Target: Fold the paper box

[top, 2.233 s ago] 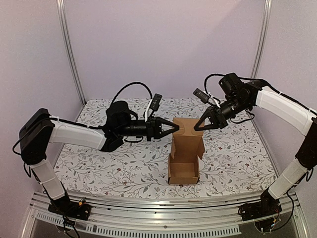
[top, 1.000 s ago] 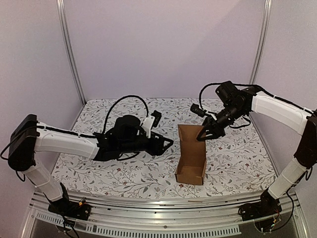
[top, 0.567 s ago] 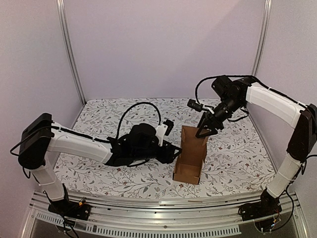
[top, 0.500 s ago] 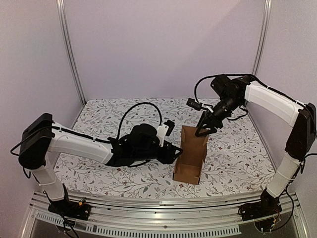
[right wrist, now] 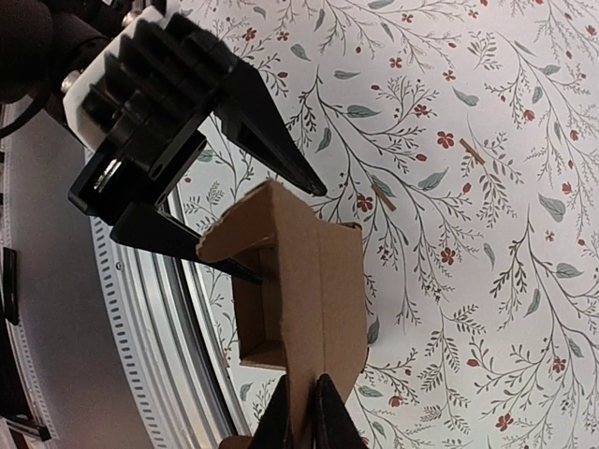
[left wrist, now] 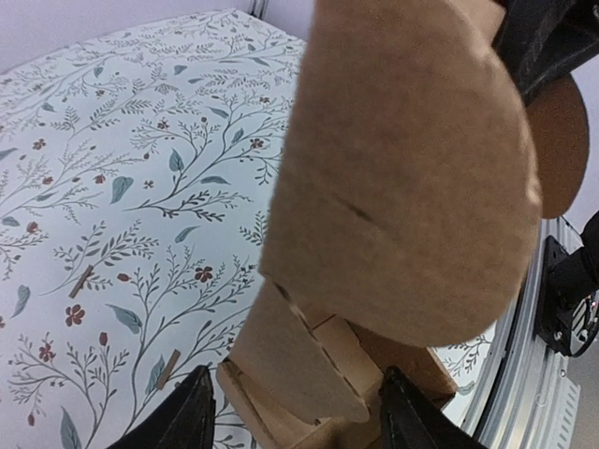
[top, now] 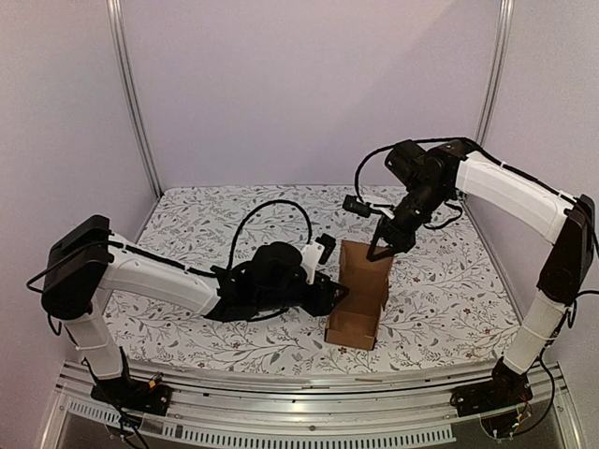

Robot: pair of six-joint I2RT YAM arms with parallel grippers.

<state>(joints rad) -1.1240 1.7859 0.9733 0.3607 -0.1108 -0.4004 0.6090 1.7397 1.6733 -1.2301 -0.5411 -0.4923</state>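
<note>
Box [top: 360,295] top edge pinched by right gripper [right wrist: 299,412]. Left gripper [top: 339,296] open at 9 o'clock; flap [left wrist: 402,187] to be pushed inward along crease.

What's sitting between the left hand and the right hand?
The paper box: right hand pinches it, left hand's open fingers straddle its flap, shown in the right wrist view.

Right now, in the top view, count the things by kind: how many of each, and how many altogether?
Robot arms: 2 (left arm, right arm)
Paper box: 1
Floral table cover: 1
Total: 4
</note>
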